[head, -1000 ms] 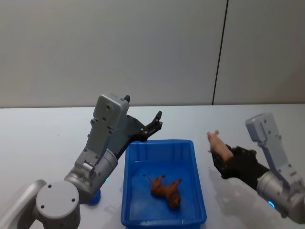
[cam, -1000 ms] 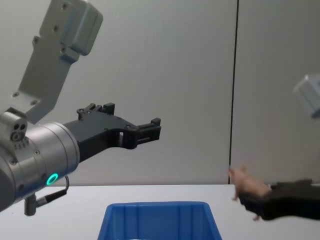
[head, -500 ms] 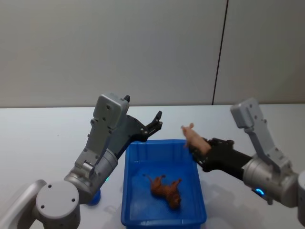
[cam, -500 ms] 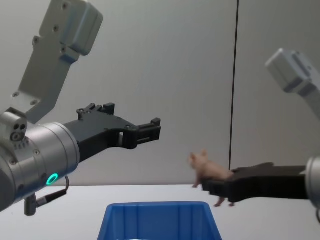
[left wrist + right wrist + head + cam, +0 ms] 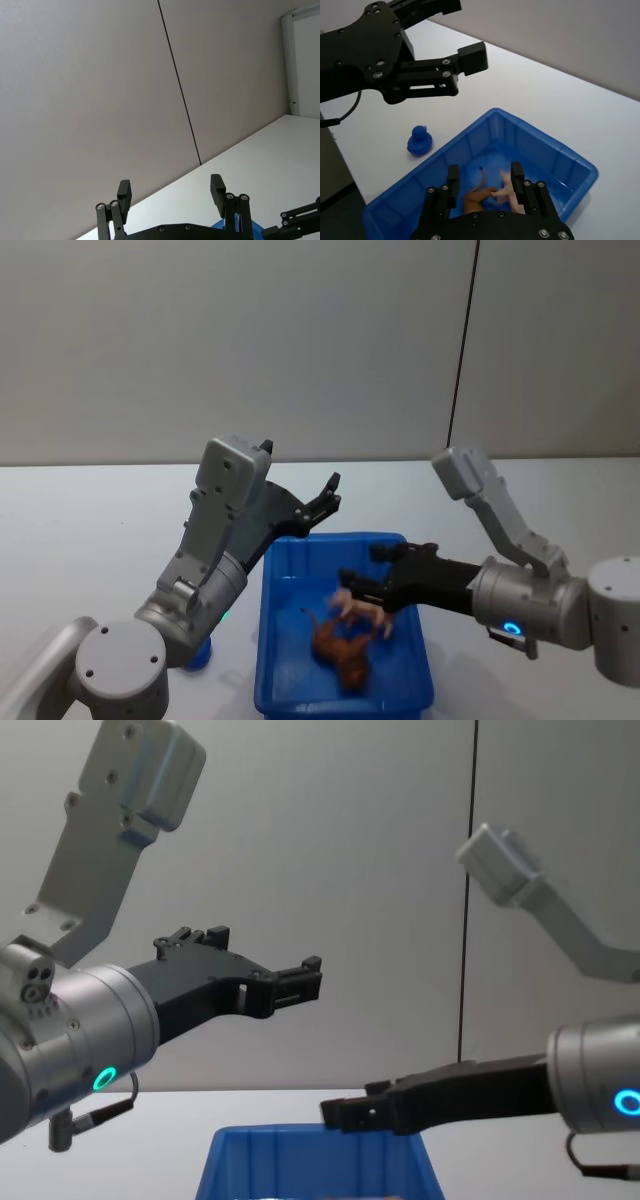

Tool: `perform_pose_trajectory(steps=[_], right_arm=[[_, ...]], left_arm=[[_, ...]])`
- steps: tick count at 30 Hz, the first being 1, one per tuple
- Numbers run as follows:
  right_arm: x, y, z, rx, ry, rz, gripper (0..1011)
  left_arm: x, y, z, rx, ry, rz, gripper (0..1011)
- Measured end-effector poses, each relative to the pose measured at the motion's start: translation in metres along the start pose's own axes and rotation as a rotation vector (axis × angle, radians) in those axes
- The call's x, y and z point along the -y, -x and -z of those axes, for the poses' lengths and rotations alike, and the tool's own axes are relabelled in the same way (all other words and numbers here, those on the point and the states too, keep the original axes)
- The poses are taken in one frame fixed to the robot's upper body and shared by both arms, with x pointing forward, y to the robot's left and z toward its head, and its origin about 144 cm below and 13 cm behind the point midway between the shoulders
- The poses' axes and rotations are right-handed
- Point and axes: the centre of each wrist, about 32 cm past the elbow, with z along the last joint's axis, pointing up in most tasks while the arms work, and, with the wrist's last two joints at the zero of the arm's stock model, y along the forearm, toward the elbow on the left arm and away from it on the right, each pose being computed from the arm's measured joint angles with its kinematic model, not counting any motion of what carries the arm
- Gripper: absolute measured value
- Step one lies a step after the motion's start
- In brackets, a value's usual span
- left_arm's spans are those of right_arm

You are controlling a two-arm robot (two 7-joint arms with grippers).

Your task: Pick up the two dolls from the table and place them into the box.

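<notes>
Right wrist view: right gripper (image 5: 485,172) jaws spread over pink doll (image 5: 507,189), brown doll (image 5: 475,198) in box (image 5: 540,156); left gripper (image 5: 170,189) spread too.

The left arm (image 5: 215,540) and right arm (image 5: 530,592) are silver-grey cylinders with boxy pale housings, each bearing a teal ring light (image 5: 103,1078). A thin black cable (image 5: 96,1115) hangs below the left light. The left gripper (image 5: 170,186) and right gripper (image 5: 485,172) are matte black with silver screws (image 5: 162,228).

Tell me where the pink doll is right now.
In the head view, the pink doll is inside the box, near its middle, just under the open right gripper and right beside the brown doll.
</notes>
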Motion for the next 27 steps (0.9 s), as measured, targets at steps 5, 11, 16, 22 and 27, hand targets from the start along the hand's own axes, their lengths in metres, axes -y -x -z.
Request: perform_pose_trajectory(steps=[5, 11, 16, 22, 27], right_arm=[[-0.004, -0.001, -0.003, -0.009, 0.014, -0.035, 745], [-0.005, -0.003, -0.005, -0.010, 0.016, -0.041, 921], [0.001, -0.006, -0.006, -0.005, -0.002, -0.008, 1001], [0.011, -0.010, -0.005, -0.003, -0.029, 0.044, 1001], [0.024, -0.014, -0.002, -0.008, -0.059, 0.108, 1001]], left_arm=[[0.000, 0.000, 0.000, 0.000, 0.000, 0.000, 1000], [0.000, 0.000, 0.000, 0.000, 0.000, 0.000, 1000], [0.000, 0.000, 0.000, 0.000, 0.000, 0.000, 1000], [0.000, 0.000, 0.000, 0.000, 0.000, 0.000, 1000], [0.000, 0.000, 0.000, 0.000, 0.000, 0.000, 1000]])
